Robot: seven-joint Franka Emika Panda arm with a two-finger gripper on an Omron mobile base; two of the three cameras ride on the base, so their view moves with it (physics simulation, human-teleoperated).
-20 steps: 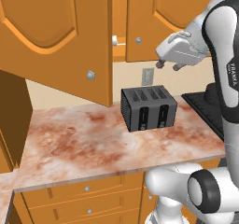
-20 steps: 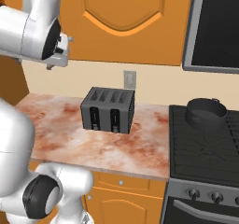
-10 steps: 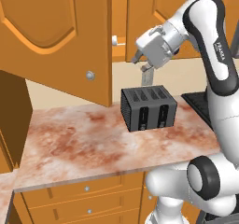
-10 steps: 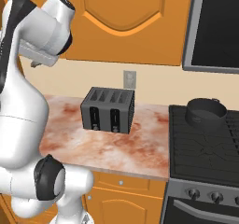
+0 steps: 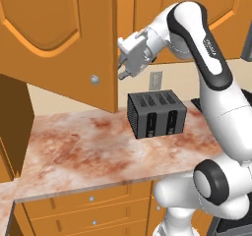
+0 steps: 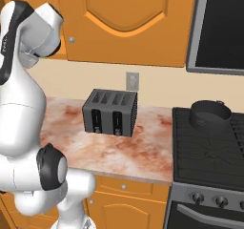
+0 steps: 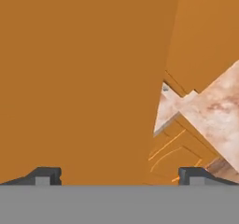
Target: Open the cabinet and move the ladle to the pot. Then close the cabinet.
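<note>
Presently: cabinet point(image 5: 59, 38), left door swung open toward the camera, silver knob point(image 5: 94, 79) at its lower edge, upper left of the left base view. Hand point(image 5: 123, 68), fingers spread apart and holding nothing, just right of that door's edge, centre-top. Toaster point(image 5: 156, 114), black, on the marbled counter point(image 5: 78, 151), mid-frame. Pot point(image 6: 209, 114), dark, on the stove point(image 6: 209, 151), right of the right base view.

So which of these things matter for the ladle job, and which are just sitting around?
Part of the job:
cabinet, left door swung open
pot on the stove
claw, open, beside the open door's edge

Just there:
toaster
wall outlet
</note>
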